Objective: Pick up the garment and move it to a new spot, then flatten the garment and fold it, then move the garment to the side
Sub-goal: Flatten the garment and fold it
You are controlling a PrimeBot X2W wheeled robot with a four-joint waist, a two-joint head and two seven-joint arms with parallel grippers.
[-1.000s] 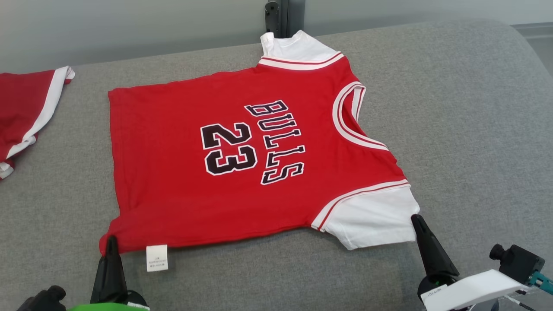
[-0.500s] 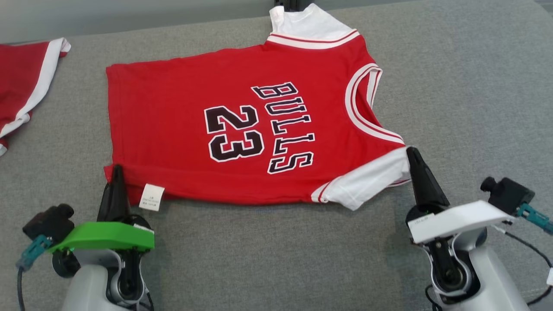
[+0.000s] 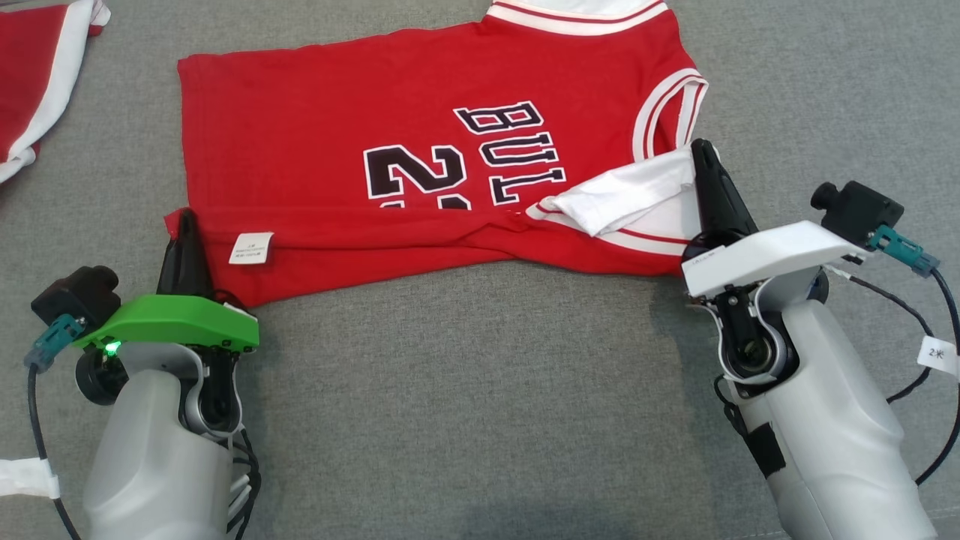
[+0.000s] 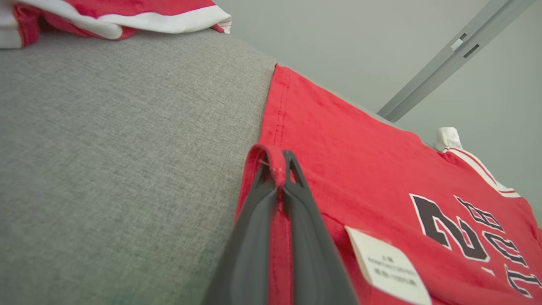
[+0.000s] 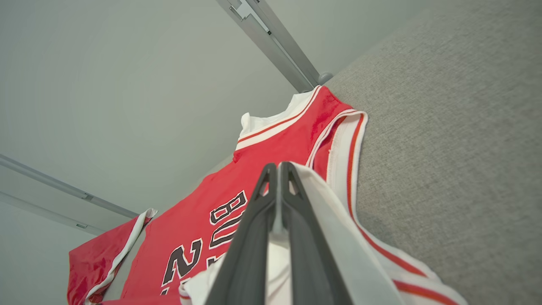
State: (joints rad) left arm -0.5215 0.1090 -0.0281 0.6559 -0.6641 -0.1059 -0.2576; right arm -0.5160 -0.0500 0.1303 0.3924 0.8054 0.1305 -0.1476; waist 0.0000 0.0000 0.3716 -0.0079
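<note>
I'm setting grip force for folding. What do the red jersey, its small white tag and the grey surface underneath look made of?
Jersey: soft matte knit, probably cotton or a blend; it creases and folds limply, and its hem shows rows of stitching.
Tag: thin white fabric label with small print, likely woven or satin; too small to tell.
Grey surface: coarse matte upholstery-like cloth with a visible heathered weave.

Head view looking down, wrist views low, close, sharing garment (image 3: 300,112)
</note>
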